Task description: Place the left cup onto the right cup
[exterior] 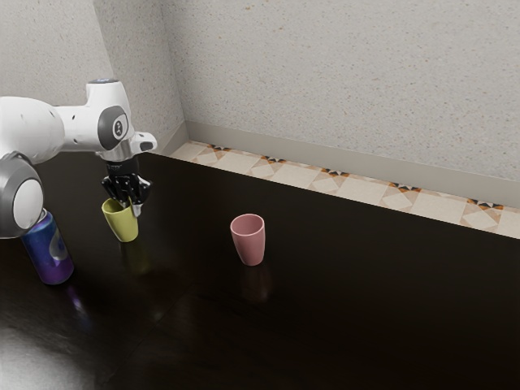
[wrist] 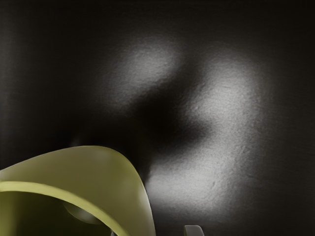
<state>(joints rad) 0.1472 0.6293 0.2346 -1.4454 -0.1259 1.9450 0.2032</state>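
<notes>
The black gripper (exterior: 123, 197) hangs straight down from the white arm (exterior: 57, 130) with its fingers open astride the rim of the yellow-green cup (exterior: 121, 221), one finger on the outside of the wall and the other seemingly just inside the mouth, but the hand has not yet closed on that cup. The cup sits directly under the hand, leaning a little rather than standing square, and its dim reflection on the glossy dark table (exterior: 349, 317) starts right at its base, which suggests it is still standing on the surface, though I can't be sure of that. From the camera on the hand, the cup's curved olive rim (wrist: 74, 191) bulges up right beneath the gripper, with the table (wrist: 221, 98) and its soft patches of glare spread out beyond it. The pink cup (exterior: 248, 238) stands upright and alone well away from the hand, on the side the arm reaches toward, untouched. On the opposite side of the hand, back near the arm's elbow, a blue and purple can (exterior: 49, 248) stands upright, close to the yellow-green cup but apart from it.
</notes>
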